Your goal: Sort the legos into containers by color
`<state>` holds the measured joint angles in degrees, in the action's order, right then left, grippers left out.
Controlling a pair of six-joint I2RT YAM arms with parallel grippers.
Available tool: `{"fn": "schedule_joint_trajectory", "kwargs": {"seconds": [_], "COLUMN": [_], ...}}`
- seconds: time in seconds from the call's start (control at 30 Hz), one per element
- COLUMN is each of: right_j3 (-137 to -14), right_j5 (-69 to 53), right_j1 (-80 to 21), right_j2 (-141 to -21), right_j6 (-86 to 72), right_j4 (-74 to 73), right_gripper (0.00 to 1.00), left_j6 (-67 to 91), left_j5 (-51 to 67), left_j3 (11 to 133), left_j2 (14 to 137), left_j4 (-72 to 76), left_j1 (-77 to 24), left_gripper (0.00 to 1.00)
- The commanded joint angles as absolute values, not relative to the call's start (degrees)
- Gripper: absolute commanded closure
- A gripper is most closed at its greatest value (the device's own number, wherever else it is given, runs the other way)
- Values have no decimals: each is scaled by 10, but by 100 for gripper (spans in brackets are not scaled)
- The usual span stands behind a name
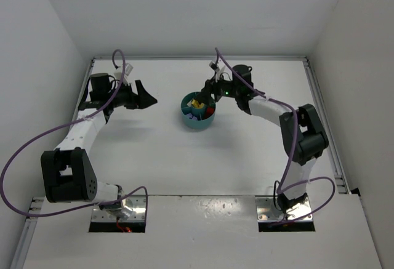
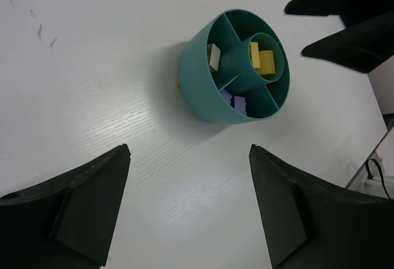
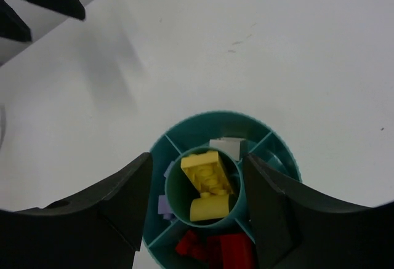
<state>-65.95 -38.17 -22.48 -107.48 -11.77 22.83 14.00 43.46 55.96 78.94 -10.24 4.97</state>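
Right gripper [image 3: 197, 156] fingers fill the bottom corners of the right wrist view. Jaws apart, nothing between them, straddling the central cup of the dish [image 3: 215, 116] from above.

Surface: white table [image 1: 160, 158], matte, with faint grain visible in the left wrist view and a few dark scuff marks [image 2: 37, 24] at 10 o'clock there. Plain white walls [image 1: 55, 35] close it in at 9, 12 and 3 o'clock. Metal rails [image 1: 323, 121] run along the side edges. Purple cables [image 1: 37, 140] loop off both arms.

Dish: round, teal, ribbed outer wall. A central round cup is ringed by curved sections split by thin spokes. In the top view it sits just toward 1 o'clock from the table's centre.

Legos, clock positions as in the right wrist view:
- yellow bricks [image 3: 206, 183]: central cup, two pieces, studs visible on one.
- red bricks [image 3: 215, 247]: section at 6 o'clock.
- purple bricks [image 3: 165, 204]: section at 9 o'clock, partly hidden by the central cup.
- off-white brick [image 3: 225, 147]: section at 12 o'clock.

Left gripper [image 2: 189, 147]: jaws wide apart, empty, above bare table. In the top view it is at 9 o'clock of the dish, well apart from it.
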Motion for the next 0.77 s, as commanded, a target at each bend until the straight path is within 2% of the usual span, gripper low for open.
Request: {"fn": "schedule_joint_trajectory", "kwargs": {"seconds": [0.0, 0.03, 0.1, 0.13, 0.2, 0.27, 0.37, 0.4, 0.5, 0.63, 0.73], "right_j3": [-733, -779, -849, -877, -930, -921, -855, -835, -785, -708, -659], "right_j5": [-386, -375, -336, -321, -321, -315, -287, -271, -271, -263, -250], "right_j1": [-208, -202, -176, -165, -140, -99, -47, -21, 26, 89, 102], "right_j2": [-1012, -1012, -1012, -1023, -1040, -1030, -978, -970, -948, -918, -896], "right_j6": [-107, -92, -28, -5, 42, 62, 81, 89, 96, 96, 90], "right_j4": [168, 68, -37, -153, -249, -309, -315, -323, -341, -334, -317], "right_gripper": [39, 38, 35, 35, 35, 35, 26, 19, 11, 3, 1], "left_j6": [131, 96, 47, 15, -19, -60, -69, -69, -62, -69, -75], "left_j5": [440, 427, 382, 360, 321, 309, 291, 286, 259, 265, 257], "left_j3": [568, 580, 636, 667, 692, 708, 703, 695, 677, 643, 612], "left_j2": [792, 792, 799, 806, 815, 825, 825, 825, 825, 818, 792], "left_j4": [-88, -103, -170, -189, -236, -257, -257, -257, -251, -240, -215], "left_j1": [58, 49, 35, 24, 24, 24, 29, 29, 34, 47, 61], "left_gripper": [16, 14, 9, 6, 5, 2, 1, 1, 1, 1, 1]}}
